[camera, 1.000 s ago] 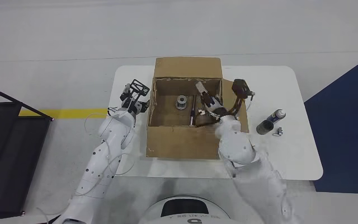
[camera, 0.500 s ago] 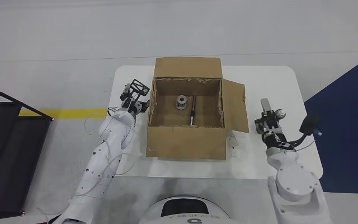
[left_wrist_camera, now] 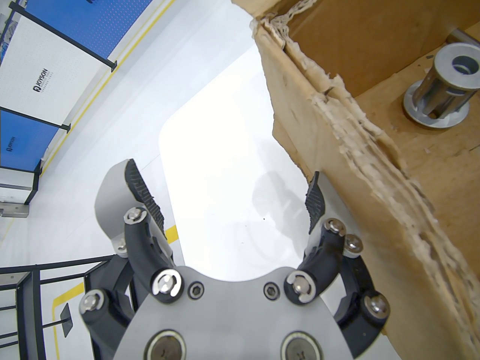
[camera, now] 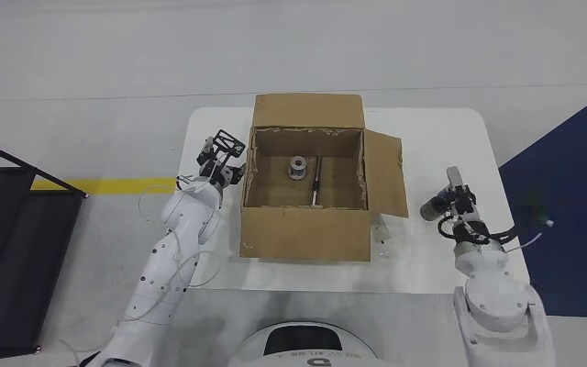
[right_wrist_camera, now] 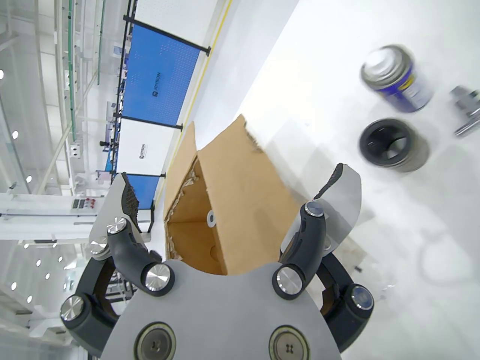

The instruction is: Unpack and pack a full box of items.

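The open cardboard box [camera: 307,234] stands mid-table, holding a metal spool [camera: 299,168] and a thin dark rod [camera: 316,189]. My left gripper [camera: 220,151] hangs open and empty just outside the box's left wall [left_wrist_camera: 337,121], with the spool [left_wrist_camera: 442,91] visible over the torn rim. My right gripper [camera: 452,183] is open and empty over the table right of the box. Below it are a blue can [right_wrist_camera: 397,78] standing upright, a dark ring-shaped cylinder [right_wrist_camera: 393,145] and a small metal fitting [right_wrist_camera: 467,110]. The cylinder [camera: 431,209] peeks out beside the arm.
The box's right flap [camera: 385,174] leans outward toward the right arm. A small clear piece [camera: 383,240] lies by the box's front right corner. The white table [camera: 431,138] has bare room behind the can and left of the box. A black rack [camera: 27,248] stands off the table's left.
The right arm has swung out of the box and to the right, ending above the can and cylinder. The left arm has not moved.
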`<state>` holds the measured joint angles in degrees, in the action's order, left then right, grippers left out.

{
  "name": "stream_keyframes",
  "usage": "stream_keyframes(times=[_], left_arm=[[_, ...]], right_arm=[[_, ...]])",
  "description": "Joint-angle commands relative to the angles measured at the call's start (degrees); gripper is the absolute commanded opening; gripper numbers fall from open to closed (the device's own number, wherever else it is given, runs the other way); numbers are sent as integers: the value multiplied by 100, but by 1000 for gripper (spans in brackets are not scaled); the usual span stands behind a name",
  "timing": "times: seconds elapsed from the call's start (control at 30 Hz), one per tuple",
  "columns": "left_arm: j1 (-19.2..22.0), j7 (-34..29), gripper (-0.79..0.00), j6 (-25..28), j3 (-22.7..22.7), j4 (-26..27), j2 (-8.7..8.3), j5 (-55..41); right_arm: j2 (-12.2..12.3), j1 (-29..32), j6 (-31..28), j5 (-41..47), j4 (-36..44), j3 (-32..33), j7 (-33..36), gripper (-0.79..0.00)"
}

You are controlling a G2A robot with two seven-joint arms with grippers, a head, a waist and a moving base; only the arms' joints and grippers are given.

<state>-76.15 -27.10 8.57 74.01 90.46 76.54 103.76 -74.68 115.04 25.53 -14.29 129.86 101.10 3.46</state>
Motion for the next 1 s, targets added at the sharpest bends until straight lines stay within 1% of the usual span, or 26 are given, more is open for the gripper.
stream_keyframes(times=[0.0,0.07,0.13,0.17,0.2,0.23,0.3,0.33,0.4,0.43,0.47,0.5,0.57,0.7,0.8,0.9,0.97], left_arm=[[0,0,0,0,0,0,0,0],[0,0,0,0,0,0,0,0],[0,0,0,0,0,0,0,0],[0,0,0,0,0,0,0,0],[0,0,0,0,0,0,0,0],[0,0,0,0,0,0,0,0],[0,0,0,0,0,0,0,0],[0,0,0,0,0,0,0,0],[0,0,0,0,0,0,0,0],[0,0,0,0,0,0,0,0],[0,0,0,0,0,0,0,0],[0,0,0,0,0,0,0,0],[0,0,0,0,0,0,0,0],[0,0,0,0,0,0,0,0],[0,0,0,0,0,0,0,0],[0,0,0,0,0,0,0,0],[0,0,0,0,0,0,0,0]], right_arm=[[40,186,-100,-526,-138,363,114,0],[85,255,150,-1189,-363,586,260,0],[114,107,471,-1505,-598,633,540,0],[139,19,587,-1797,-719,654,665,-52],[162,-78,662,-2072,-863,624,782,-77],[187,-178,743,-2330,-1068,572,996,-74],[233,-471,888,-2841,-1433,451,1336,-139],[260,-614,893,-3115,-1632,351,1564,-188],[306,-894,871,-3718,-2018,122,1918,-197],[321,-1035,899,-3975,-2179,6,2054,-188],[331,-1175,943,-4246,-2352,-114,2135,-102],[333,-1290,992,-4428,-2493,-231,2218,-37],[331,-1465,1068,-4617,-2678,-367,2351,-3],[321,-1648,1209,-4836,-2894,-449,2452,0],[316,-1710,1262,-4980,-2992,-476,2506,-15],[309,-1759,1314,-5153,-3100,-528,2568,-43],[303,-1788,1323,-5252,-3152,-584,2631,-86]])
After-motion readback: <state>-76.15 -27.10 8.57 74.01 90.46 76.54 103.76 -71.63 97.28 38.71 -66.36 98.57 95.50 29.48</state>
